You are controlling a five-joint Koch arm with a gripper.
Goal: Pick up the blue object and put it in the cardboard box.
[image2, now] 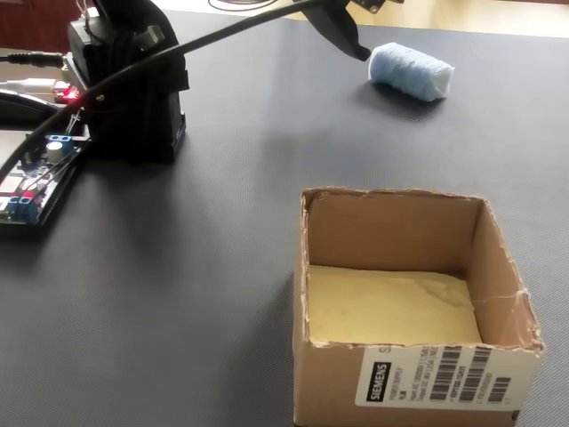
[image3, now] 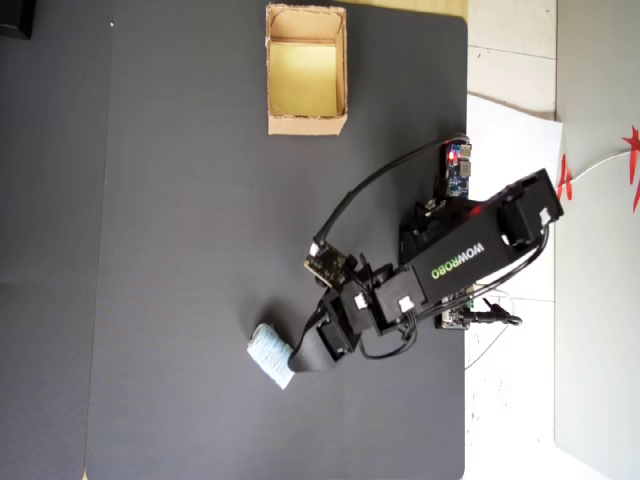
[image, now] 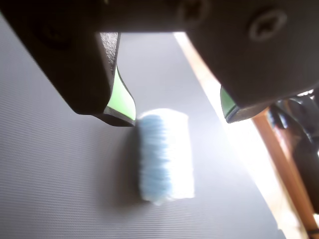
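In the wrist view, the end effector (image: 177, 119) hangs just above the dark ribbed counter (image: 60, 189) with its 2 jaws spread apart, green pads on their inner faces. The blue object (image: 165, 155) lies on its side on the counter below and between them, untouched. In the fixed view, the cardboard box (image2: 404, 258) stands open and empty, well apart from the roll.
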